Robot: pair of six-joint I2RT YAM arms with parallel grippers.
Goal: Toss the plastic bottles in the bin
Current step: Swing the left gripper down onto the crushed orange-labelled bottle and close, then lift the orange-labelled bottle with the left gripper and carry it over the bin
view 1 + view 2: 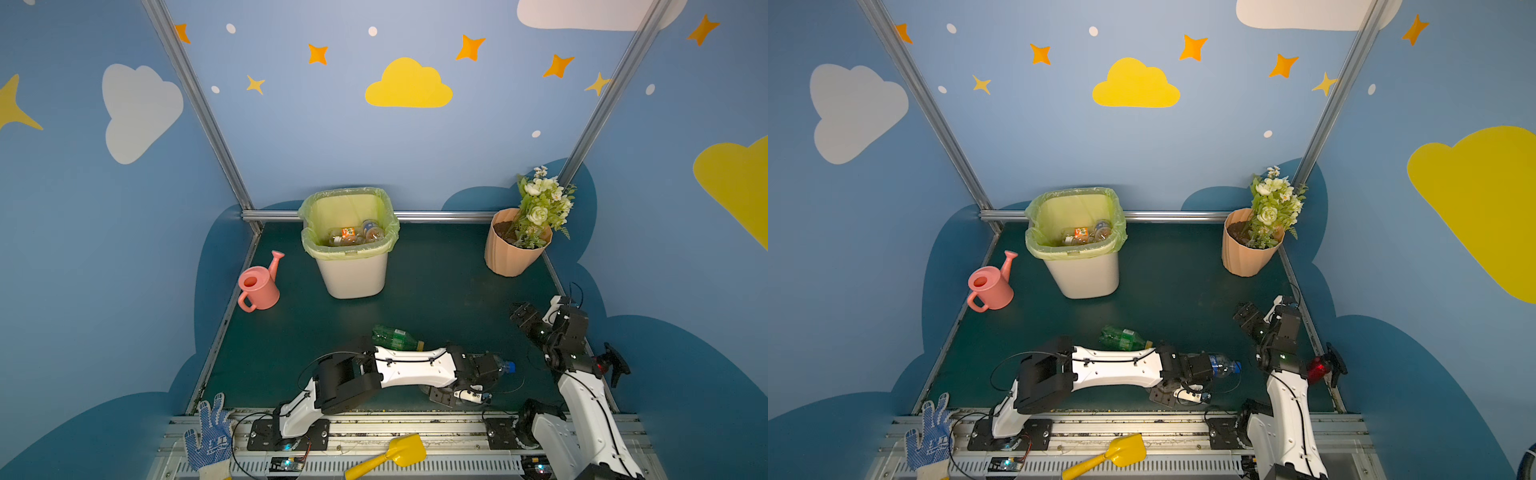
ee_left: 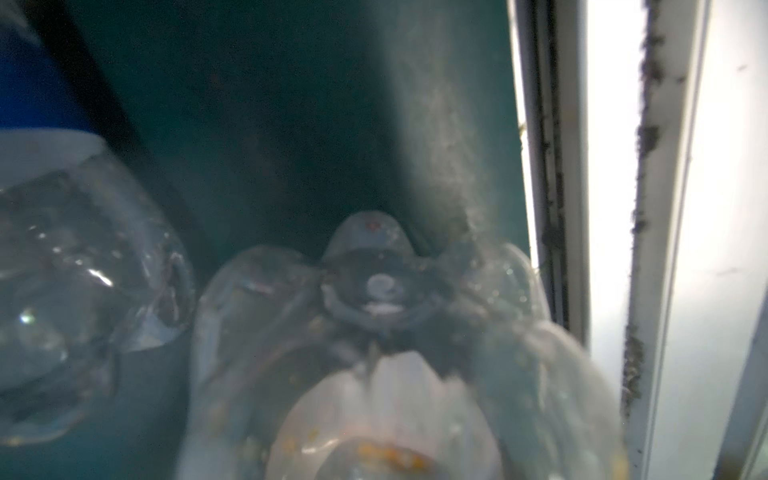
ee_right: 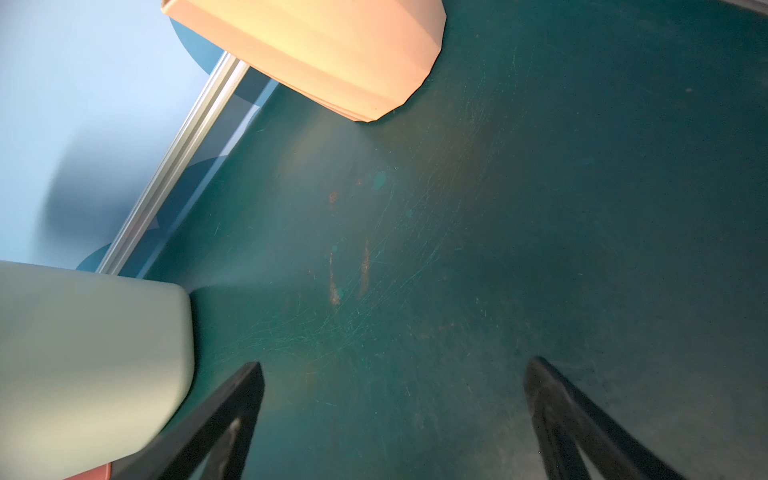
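Left tool (image 1: 459, 397) is down at the near edge of the dark green surface (image 1: 436, 282), arm reaching across toward the right side, right beside the metal front rail (image 2: 561, 166). In the left wrist view a clear plastic bottle with a petal-shaped base (image 2: 374, 332) fills the foreground straight ahead of the tool, base toward the camera and long axis roughly along the tool's reach. The fingers are not visible there and are hidden in both top views, so I can't tell if the tool is closed on it or only around it. A clear bottle with blue label and blue cap (image 1: 505, 368) lies on its side just beside it, cap pointing right; contact between the two is unclear. A green plastic bottle (image 1: 395, 337) lies on its side just behind the left forearm, long axis across the view, cap to the right. The white squarish bin with yellow-green liner (image 1: 353, 274) stands at the far middle, well apart from the left tool, back and to its left, with several bottles in it (image 1: 353, 235). Judgement: the carry goes up and back-left, must clear the bin rim, and the green bottle sits under that path. Right tool (image 3: 395, 415) is spread wide and empty, hovering over bare surface near the ribbed peach flowerpot (image 1: 507, 253), and is the farther arm for the blue-cap bottle. The pink watering can (image 1: 259, 284) is left of the bin, out of the way. The yellow toy shovel (image 1: 390, 455) and blue dotted glove (image 1: 210, 436) are at the front rail.
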